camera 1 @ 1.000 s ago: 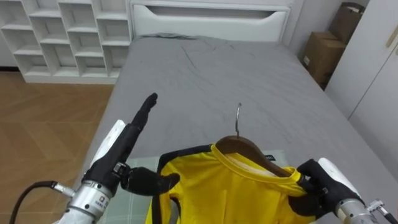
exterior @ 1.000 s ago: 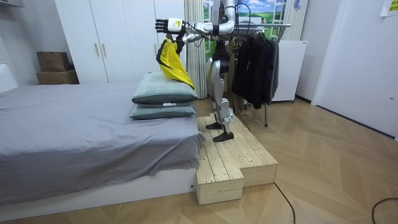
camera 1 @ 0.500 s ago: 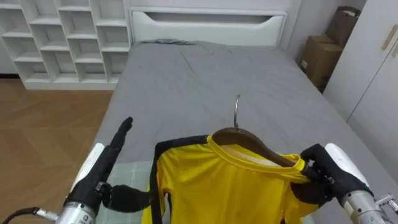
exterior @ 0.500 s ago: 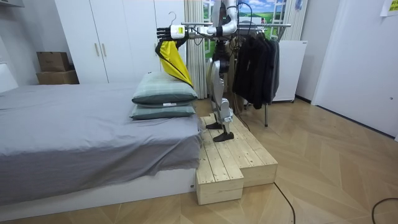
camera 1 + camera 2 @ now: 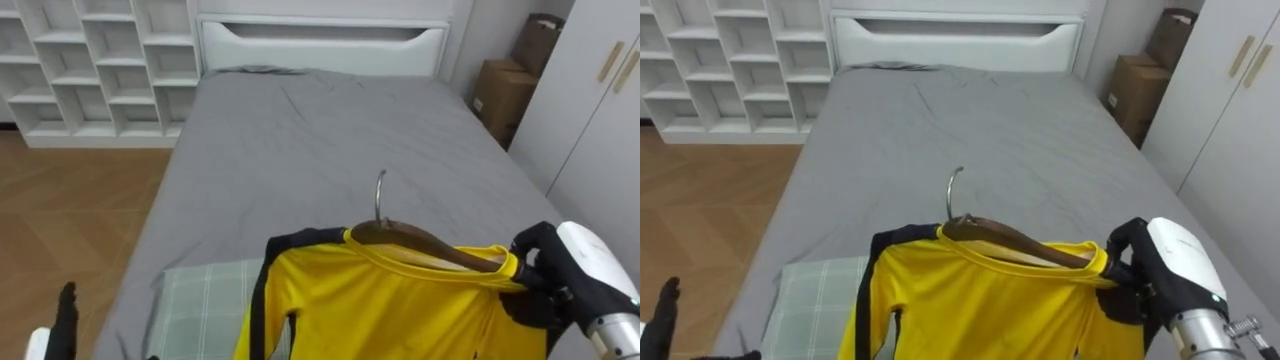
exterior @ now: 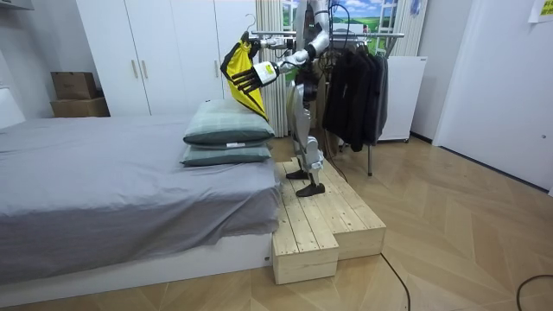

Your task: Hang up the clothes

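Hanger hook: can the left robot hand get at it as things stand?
Probably yes: the hook stands bare above the yellow shirt, though the left robot hand is low at the side.

Right arm raised: right hand point(image 5: 560, 278) has its fingers curled round the right end of the hanger point(image 5: 410, 236). Left hand point(image 5: 66, 312) is low, well left of and below the hanger, visible finger straight, pointing up.
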### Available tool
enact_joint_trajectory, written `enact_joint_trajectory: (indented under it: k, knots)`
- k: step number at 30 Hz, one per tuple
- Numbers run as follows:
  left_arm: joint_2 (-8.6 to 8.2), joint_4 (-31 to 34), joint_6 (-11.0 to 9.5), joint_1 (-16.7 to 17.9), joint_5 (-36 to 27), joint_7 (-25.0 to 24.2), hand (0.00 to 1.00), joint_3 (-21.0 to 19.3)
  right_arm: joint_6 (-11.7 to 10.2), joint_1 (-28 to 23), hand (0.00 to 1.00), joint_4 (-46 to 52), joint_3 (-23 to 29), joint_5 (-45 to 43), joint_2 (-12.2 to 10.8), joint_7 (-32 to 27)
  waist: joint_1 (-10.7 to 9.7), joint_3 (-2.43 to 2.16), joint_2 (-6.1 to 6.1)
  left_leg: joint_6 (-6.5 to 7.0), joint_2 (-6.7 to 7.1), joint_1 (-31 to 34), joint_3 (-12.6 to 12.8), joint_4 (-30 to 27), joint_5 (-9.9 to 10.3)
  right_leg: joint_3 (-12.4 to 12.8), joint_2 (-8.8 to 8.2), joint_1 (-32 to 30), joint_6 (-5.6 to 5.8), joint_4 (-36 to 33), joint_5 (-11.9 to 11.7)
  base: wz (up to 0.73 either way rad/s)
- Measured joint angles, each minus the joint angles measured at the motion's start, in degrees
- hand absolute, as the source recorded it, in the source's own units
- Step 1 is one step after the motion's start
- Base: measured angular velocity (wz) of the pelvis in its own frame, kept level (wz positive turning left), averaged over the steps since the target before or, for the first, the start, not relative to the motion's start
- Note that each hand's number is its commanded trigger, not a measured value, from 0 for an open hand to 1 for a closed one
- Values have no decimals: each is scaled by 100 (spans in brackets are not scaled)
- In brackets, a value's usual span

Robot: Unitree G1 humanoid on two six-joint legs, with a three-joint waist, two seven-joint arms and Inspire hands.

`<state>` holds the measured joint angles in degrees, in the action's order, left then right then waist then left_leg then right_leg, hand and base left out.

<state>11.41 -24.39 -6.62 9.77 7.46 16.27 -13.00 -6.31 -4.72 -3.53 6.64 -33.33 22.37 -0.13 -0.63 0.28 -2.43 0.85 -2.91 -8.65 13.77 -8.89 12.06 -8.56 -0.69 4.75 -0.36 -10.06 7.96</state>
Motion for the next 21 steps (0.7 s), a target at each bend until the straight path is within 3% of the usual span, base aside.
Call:
enact_joint_trajectory:
  k: [4, 8, 11, 13, 16, 18, 20, 21]
  knots:
    - [-62, -564, -4, 17, 17, 54, 0, 13, -2, -110, 100, 16, 101, -106, -12, -9, 42, -12, -110, -65, -44, -15, 51, -111, 54, 61, 17, -81, -67, -234, 134, -7]
    - [-87, -900, 36, 183, -65, 47, 0, 204, 0, -387, 100, 16, 139, -62, -23, -56, 35, 13, -156, -132, -137, -10, 124, -263, 137, 86, 32, -131, -138, -324, 198, -10]
    - [-136, -1192, 41, 208, -99, 5, 0, 247, 11, -504, 100, 193, 141, -79, -159, -43, 55, 15, -152, -190, -209, -17, 349, -292, 167, 322, 114, -309, -231, -490, 283, -42]
    - [-145, -1418, 43, 216, -105, -53, 0, 327, 8, -625, 100, 492, 141, -78, -163, -1, -46, 16, -134, -244, -246, -47, 488, -277, 147, 450, 196, -388, -283, -531, 268, -41]
    - [-148, -1770, 44, 254, -103, -154, 0, 514, 12, -773, 100, 887, 139, -77, -209, 67, -66, 10, -133, -277, -273, -130, 757, -265, 129, 825, 330, -598, -365, -750, 311, -64]
    - [-151, -1991, 91, 281, -36, -264, 0, 562, 19, -789, 100, 1027, 138, -164, -269, 104, -82, 9, -133, -278, -299, -121, 715, -337, 130, 1175, 461, -721, -431, -800, 281, -102]
    - [-136, -2269, 148, 337, 71, -315, 0, 547, 17, -764, 100, 1070, 96, -264, -297, 118, -31, 4, -138, -275, -291, -5, 223, -643, 135, 1895, 698, -849, -469, -857, 229, -138]
    - [-133, -2323, 159, 387, 68, -311, 0, 535, 19, -752, 100, 1070, 75, -264, -305, 120, -21, 2, -146, -273, -247, 61, 5, -747, 150, 2088, 733, -848, -470, -887, 213, -145]
